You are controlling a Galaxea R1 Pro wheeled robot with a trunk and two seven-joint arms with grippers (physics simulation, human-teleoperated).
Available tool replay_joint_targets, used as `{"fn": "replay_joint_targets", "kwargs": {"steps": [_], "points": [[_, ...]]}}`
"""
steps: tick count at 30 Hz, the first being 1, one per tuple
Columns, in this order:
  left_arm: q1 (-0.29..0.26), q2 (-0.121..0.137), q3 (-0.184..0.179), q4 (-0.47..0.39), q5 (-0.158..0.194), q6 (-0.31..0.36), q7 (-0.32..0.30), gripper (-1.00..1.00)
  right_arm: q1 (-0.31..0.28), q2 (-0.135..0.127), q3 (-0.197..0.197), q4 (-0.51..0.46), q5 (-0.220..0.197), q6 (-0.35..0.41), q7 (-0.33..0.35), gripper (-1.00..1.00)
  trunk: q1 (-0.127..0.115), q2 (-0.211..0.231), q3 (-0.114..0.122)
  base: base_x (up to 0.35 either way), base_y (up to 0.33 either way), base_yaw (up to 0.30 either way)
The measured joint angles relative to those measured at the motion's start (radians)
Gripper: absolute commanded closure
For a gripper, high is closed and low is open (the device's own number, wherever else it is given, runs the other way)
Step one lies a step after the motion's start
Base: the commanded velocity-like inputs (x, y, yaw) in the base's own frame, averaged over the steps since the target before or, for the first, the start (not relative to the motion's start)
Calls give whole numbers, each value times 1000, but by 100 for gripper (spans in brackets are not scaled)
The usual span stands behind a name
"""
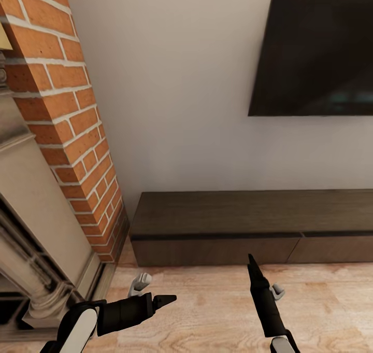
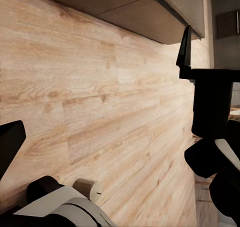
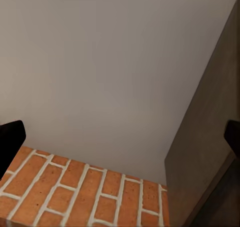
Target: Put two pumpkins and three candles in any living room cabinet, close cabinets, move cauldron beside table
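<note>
The right tool (image 1: 252,262) is seen in the head view as a dark tapered form held low over the wooden floor (image 1: 207,311), pointing toward the cabinet (image 1: 248,223). In the right wrist view its fingertips sit at opposite edges of the frame with nothing between them, so it is judged to be released and empty. The left tool (image 1: 168,298) is held low at the other side, pointing across toward the right arm. Only one of its dark fingers (image 2: 9,142) can be made out in the left wrist view, so whether it is released or clenched cannot be told; nothing is seen in it.

Beyond the tools, the cabinet runs along the pale wall (image 1: 176,83), its drawer fronts flush and closed. A dark television (image 1: 316,57) is mounted above it, and a brick chimney column (image 1: 67,114) with a stone fireplace surround (image 1: 36,213) stands to the left.

A candle can be made out near the robot's base, but no pumpkin, cauldron or bench can be made out here. From these pictures no object can be confirmed as stored, so the task is judged to be largely still ahead, with the robot facing the cabinet empty-handed.
</note>
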Motion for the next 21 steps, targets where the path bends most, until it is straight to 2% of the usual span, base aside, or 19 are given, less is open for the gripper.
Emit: {"fn": "replay_joint_targets", "kwargs": {"steps": [12,14,16,21], "points": [[0,1,-1,0,-1,0,1,-100,0,0,0,11,-1,2,0,-100,46,-84,-38,0,0,0],[0,7,0,0,-1,0,2,-100,0,0,0,11,-2,2,0,-100,54,-98,-44,0,0,0],[0,34,-4,-7,0,0,0,-100,0,0,1,11,-2,2,0,-100,61,-112,-50,0,0,0],[0,49,-11,-21,-7,-2,8,-100,0,0,1,11,-2,2,0,-100,81,-147,-66,0,0,0]]}}
